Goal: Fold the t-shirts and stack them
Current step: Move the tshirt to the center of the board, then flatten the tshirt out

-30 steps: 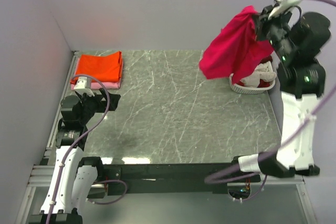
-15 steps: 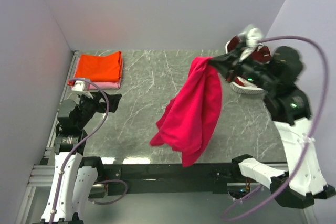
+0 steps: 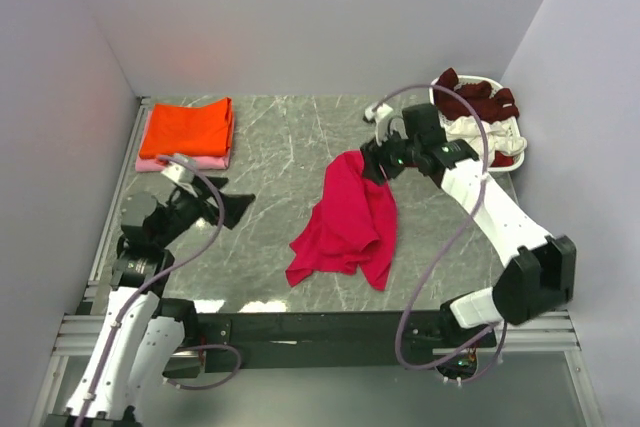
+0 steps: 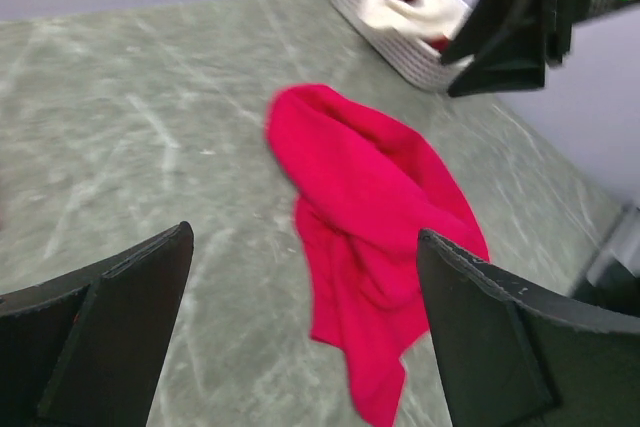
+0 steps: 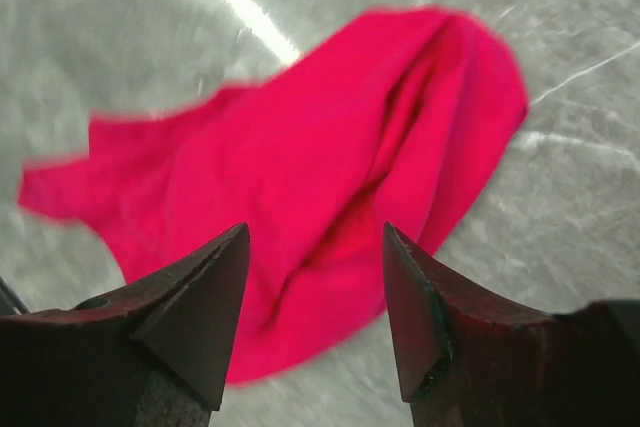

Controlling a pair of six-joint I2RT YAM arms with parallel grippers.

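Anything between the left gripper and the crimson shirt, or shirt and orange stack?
Nothing visible. Bare table lies between the open left gripper and the crumpled crimson shirt, and between that shirt and the orange stack at the far left. The right gripper hangs open above the shirt's far end, off both paths.

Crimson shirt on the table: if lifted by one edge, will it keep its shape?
Probably not: the crimson shirt lies crumpled in soft folds, so it would likely hang limp. It looks thin, so probably light. Pushed across the table, it would likely bunch up rather than slide whole.
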